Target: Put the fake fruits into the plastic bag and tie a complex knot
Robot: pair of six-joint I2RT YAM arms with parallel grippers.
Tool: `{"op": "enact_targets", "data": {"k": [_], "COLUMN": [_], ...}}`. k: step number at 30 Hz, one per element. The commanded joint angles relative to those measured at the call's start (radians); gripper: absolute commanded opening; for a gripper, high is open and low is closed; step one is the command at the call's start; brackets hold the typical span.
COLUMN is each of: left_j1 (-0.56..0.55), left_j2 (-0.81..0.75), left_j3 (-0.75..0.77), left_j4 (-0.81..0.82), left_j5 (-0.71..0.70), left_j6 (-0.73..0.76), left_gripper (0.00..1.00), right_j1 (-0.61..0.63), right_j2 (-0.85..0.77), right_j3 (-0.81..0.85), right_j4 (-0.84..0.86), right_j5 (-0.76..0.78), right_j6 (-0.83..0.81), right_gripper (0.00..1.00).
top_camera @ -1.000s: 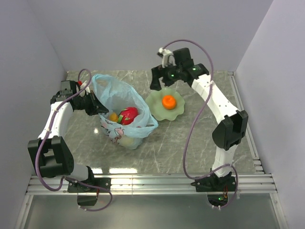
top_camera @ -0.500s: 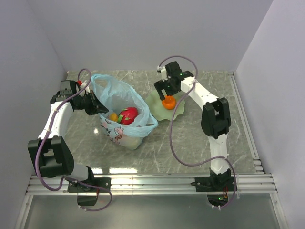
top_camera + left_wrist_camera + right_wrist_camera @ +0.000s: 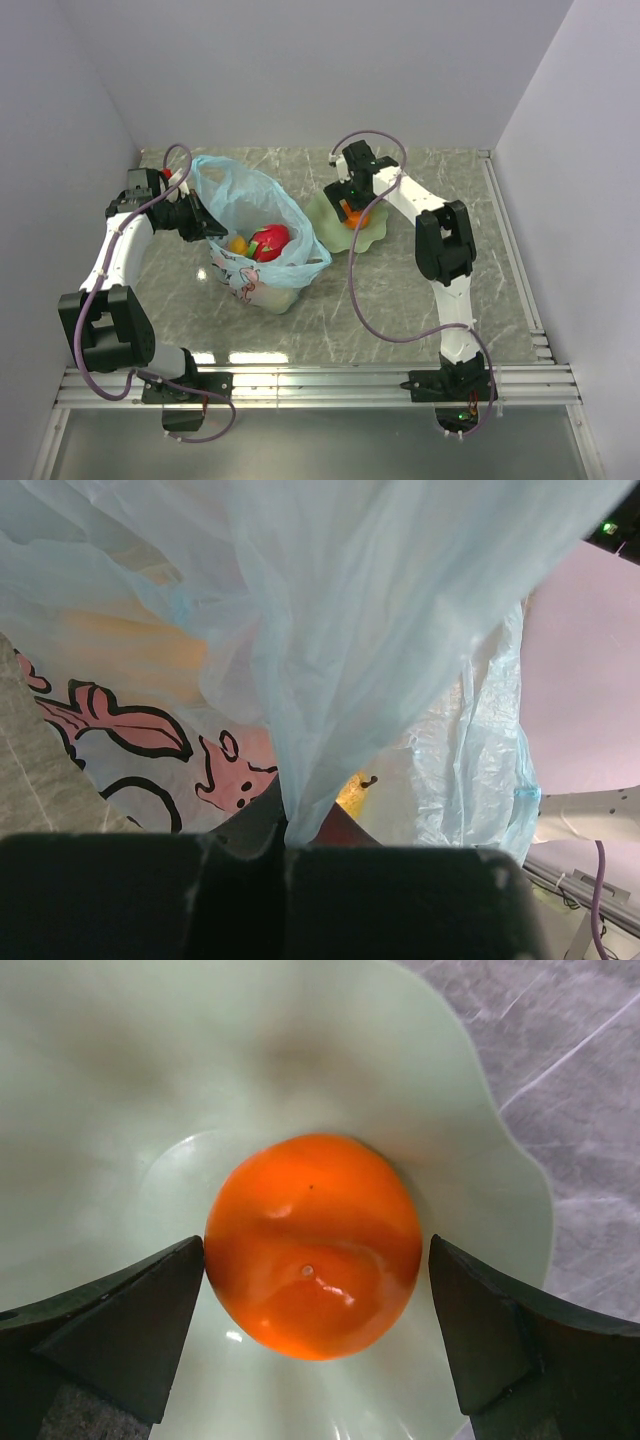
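A: Top external: left hand [image 3: 203, 222] clamped on the plastic bag [image 3: 250, 195] rim, mouth open, fake fruits [image 3: 266, 243] inside.
B: Right hand [image 3: 351, 205], jaws apart, straddles the orange fruit [image 3: 313, 1245] on the plate [image 3: 378, 235]. Next, I'd say: close, lift, bag it.

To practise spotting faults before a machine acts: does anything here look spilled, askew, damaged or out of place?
Nothing stands out. The left gripper pinches the edge of the plastic bag, with a red fruit inside. The orange fruit sits on the green plate between the fingers of the open right gripper; nothing has spilled.
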Motion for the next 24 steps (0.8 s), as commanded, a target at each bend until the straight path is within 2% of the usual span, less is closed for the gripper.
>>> {"op": "enact_targets", "data": {"k": [1, 8, 9, 12, 15, 24], "left_j1": [0.006, 0.006, 0.006, 0.004, 0.006, 0.004], "left_j2": [-0.001, 0.007, 0.007, 0.005, 0.005, -0.005], "left_j3": [0.011, 0.019, 0.021, 0.019, 0.017, -0.002], "left_j4": [0.011, 0.008, 0.008, 0.008, 0.012, 0.032], "left_j5": [-0.006, -0.001, -0.003, 0.003, 0.006, 0.017], "left_j6": [0.020, 0.029, 0.031, 0.034, 0.035, 0.034], "left_gripper": [0.00, 0.00, 0.00, 0.00, 0.00, 0.00], "right_j1": [0.008, 0.007, 0.007, 0.005, 0.005, 0.031], "right_j2": [0.013, -0.001, -0.006, -0.036, -0.102, -0.281], "right_j3": [-0.012, -0.009, -0.005, 0.049, 0.066, 0.194], "right_j4": [-0.015, -0.013, -0.018, -0.053, -0.050, -0.018], "right_j5": [-0.014, -0.020, -0.019, -0.039, -0.069, -0.339], "right_j6": [-0.005, -0.002, -0.002, 0.004, 0.015, 0.107], "right_gripper": [1.00, 0.98, 0.91, 0.80, 0.77, 0.76]}}
